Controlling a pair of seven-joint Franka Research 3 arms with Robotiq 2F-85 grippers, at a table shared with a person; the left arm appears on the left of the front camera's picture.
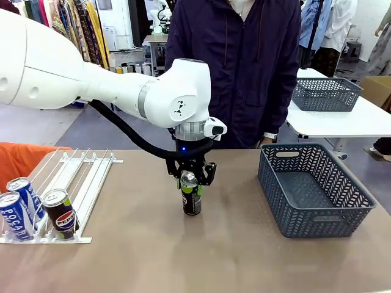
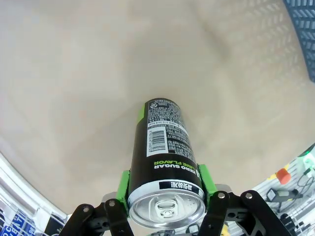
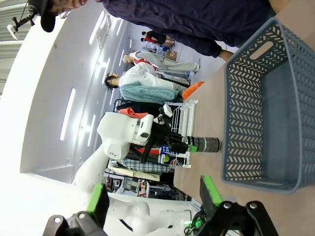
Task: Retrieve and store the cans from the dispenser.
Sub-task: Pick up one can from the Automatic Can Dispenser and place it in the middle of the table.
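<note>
Between the left fingers (image 2: 204, 181), whose green pads pressed opposite sides of its upper wall just below the silver top, the black-and-green can (image 1: 192, 198) was held upright over the middle of the table (image 1: 214, 262); whether its base touched the table or cleared it could not be told. The grip looked centred and square. The step in hand, setting the can down on the table, would probably go best by letting go gently and keeping the can vertical. It should then stay standing on the middle of the table as the left gripper draws away. The fingers should open only with the base resting on the table, since a can released from height would likely tip or roll. The right fingers (image 3: 208, 191) stood wide apart and empty, with the basket ahead of them. Well apart at the robot's left, the dispenser (image 1: 91, 180) held two blue-and-white cans (image 1: 24, 194) and a black Pepsi can (image 1: 59, 213) at its low end. Legible print: "ZERO SUGAR" and "LIME FLAVOR" on the held can, beside a barcode and text too fine to read; "POCARI" on a blue can; the Pepsi globe on the black one.
</note>
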